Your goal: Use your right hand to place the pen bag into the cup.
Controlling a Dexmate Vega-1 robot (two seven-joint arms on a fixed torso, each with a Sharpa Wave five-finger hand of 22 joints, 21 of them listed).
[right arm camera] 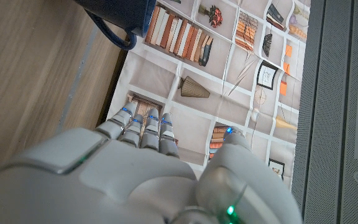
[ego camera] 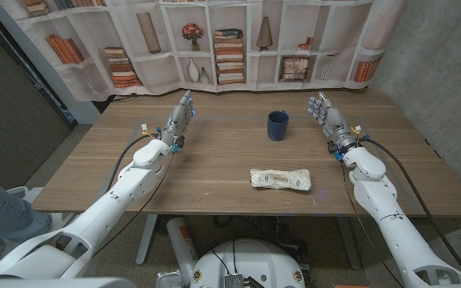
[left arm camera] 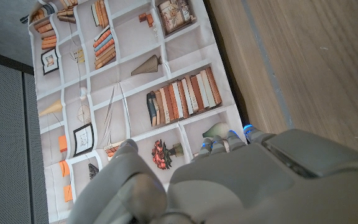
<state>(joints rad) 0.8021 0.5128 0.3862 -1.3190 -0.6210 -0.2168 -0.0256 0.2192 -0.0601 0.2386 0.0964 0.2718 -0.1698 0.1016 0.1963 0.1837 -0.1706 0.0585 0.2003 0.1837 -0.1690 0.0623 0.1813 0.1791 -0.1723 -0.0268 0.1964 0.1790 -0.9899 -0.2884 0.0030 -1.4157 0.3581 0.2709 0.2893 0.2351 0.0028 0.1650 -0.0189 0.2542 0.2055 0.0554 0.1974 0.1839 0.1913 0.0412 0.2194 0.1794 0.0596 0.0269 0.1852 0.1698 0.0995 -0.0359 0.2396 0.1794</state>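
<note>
Wooden surface (ego camera: 214, 172) before a bookshelf-print curtain (ego camera: 230, 48); pen bag (ego camera: 279, 178) lying flat near the front edge, well apart from the dark blue cup (ego camera: 277, 125) standing upright behind it. Right hand (ego camera: 326, 116) raised beside the cup, fingers (right arm camera: 143, 127) spread, holding nothing (probably poised to reach). Left hand (ego camera: 179, 120) likewise open and empty, kept off to the far side.

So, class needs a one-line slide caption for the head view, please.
Both robot hands, left and right, wait open above the table; pen bag lies near the front edge, blue cup behind it.
</note>
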